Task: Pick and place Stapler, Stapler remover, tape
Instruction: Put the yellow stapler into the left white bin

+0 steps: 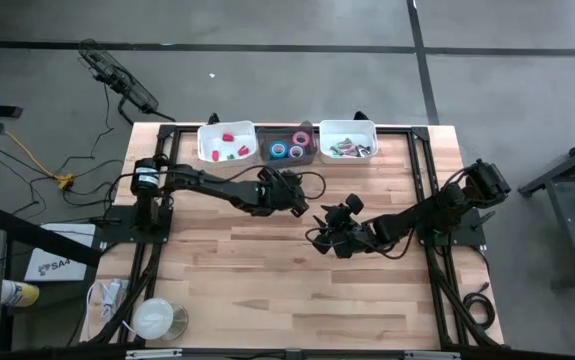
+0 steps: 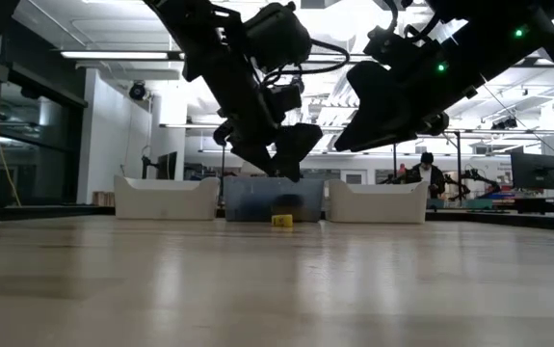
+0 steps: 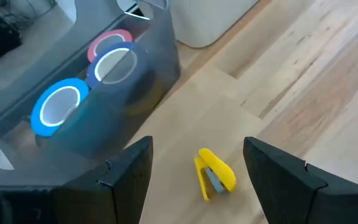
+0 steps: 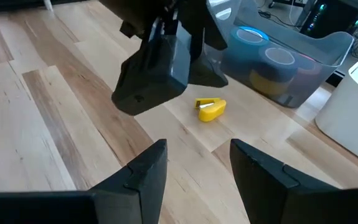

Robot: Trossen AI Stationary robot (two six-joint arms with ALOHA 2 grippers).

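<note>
From overhead, your left arm hides the small yellow stapler remover (image 3: 215,173); you only find it in the other views, lying on the bare wood just in front of the grey bin (image 1: 287,132), near the middle of the tabletop's far edge. In the low view it is a yellow speck against that bin's wall. No stapler can be made out anywhere; the contents of the right white bin (image 1: 347,127) are a small mixed clutter too fine to name.

Three bins stand in a row along the far edge of the tabletop (image 1: 267,290). The left white bin (image 1: 227,131) holds small red and green pieces. The translucent grey bin between them holds the tape (image 3: 57,107): you can see a bright blue ring, a darker blue ring beside it and a pink one behind, with a tan roll showing dimly through the wall in the right wrist view.

Your left gripper (image 3: 194,171) hangs above the stapler remover with its fingers spread wide, one on each side of it and touching nothing. Your right gripper (image 4: 197,165) is held off the wood nearer the tabletop's centre, pointing toward the left gripper and the remover, its fingers also apart and holding nothing.
</note>
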